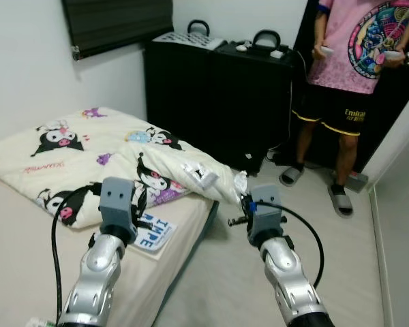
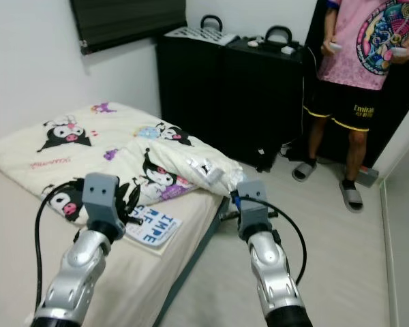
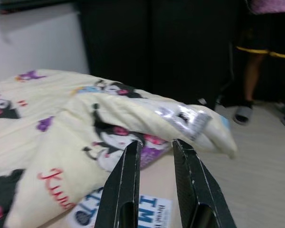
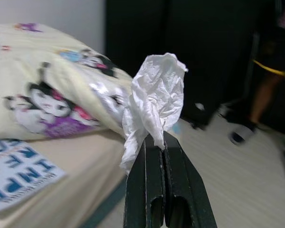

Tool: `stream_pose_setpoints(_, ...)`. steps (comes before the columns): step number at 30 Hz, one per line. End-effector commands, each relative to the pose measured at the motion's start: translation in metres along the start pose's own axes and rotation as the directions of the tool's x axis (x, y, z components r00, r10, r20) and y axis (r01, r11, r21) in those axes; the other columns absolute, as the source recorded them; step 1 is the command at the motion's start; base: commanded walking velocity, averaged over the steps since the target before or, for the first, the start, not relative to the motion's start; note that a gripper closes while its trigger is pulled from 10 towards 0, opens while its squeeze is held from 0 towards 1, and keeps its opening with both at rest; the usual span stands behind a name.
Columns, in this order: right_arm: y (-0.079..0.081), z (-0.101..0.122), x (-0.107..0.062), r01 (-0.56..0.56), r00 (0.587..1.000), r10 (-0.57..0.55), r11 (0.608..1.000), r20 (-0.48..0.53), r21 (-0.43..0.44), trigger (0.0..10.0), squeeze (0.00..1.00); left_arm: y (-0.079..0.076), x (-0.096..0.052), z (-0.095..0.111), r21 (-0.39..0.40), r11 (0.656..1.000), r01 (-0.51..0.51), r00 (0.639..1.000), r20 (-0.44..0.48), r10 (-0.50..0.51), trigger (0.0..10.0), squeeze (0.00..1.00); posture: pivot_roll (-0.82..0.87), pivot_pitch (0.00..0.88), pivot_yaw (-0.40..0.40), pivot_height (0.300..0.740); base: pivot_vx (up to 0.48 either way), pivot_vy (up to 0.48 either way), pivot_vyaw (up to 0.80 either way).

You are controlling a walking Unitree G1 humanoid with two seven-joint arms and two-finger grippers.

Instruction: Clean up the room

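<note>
My right gripper (image 4: 156, 138) is shut on a crumpled white tissue (image 4: 154, 97), which stands up from the fingertips. In the left eye view the tissue (image 1: 240, 182) hangs just past the bed's corner, above the floor. My left gripper (image 3: 156, 145) is open with nothing between its fingers, hovering over the bed in front of a rumpled cream blanket (image 1: 123, 153) printed with cartoon characters. A white booklet with blue letters (image 1: 152, 233) lies flat on the mattress (image 1: 20, 231) just below that gripper.
Tall black cases (image 1: 218, 95) with handles stand against the back wall beyond the bed. A person in a pink shirt (image 1: 358, 48) and sandals stands at the right, holding controllers. Pale floor (image 1: 341, 266) stretches to the right of the bed.
</note>
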State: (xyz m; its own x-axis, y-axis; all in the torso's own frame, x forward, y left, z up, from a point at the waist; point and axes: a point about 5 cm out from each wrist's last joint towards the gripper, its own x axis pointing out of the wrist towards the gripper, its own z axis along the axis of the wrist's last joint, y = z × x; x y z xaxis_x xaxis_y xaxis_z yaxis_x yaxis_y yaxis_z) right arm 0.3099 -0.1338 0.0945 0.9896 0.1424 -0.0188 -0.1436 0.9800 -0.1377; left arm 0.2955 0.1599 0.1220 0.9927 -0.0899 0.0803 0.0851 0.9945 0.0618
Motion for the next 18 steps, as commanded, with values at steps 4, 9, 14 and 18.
stream_pose_setpoints(4, -0.0056, -0.0012, -0.0012, 0.031, 1.0, -0.031, 1.0, -0.001, -0.004, 10.0, 0.0, -0.002, 0.0025, -0.0001, 0.008, 1.0, 0.008, 1.0, -0.003, -0.008, 10.0, 0.0, 0.09, 0.011, -0.024, 0.74, 0.0, 0.0, -0.8)
stream_pose_setpoints(9, -0.007, -0.0013, -0.0012, 0.043, 0.999, -0.043, 0.999, 0.002, -0.008, 10.0, 0.0, -0.0021, 0.0032, 0.0001, 0.011, 1.0, 0.009, 1.0, -0.005, -0.009, 10.0, 0.0, 0.09, 0.012, -0.024, 0.74, 0.0, 0.0, -0.8)
stream_pose_setpoints(14, -0.0074, -0.0015, -0.0012, 0.043, 0.999, -0.043, 0.999, 0.001, -0.009, 10.0, 0.0, -0.0024, 0.003, -0.0003, 0.013, 1.0, 0.009, 1.0, -0.005, -0.009, 10.0, 0.0, 0.09, 0.011, -0.025, 0.74, 0.0, 0.0, -0.8)
stream_pose_setpoints(18, -0.0077, -0.002, -0.0015, 0.043, 0.999, -0.043, 0.999, -0.002, -0.009, 10.0, 0.0, -0.0024, 0.0025, -0.0008, 0.015, 1.0, 0.007, 1.0, -0.005, -0.007, 10.0, 0.0, 0.09, 0.01, -0.028, 0.74, 0.0, 0.0, -0.8)
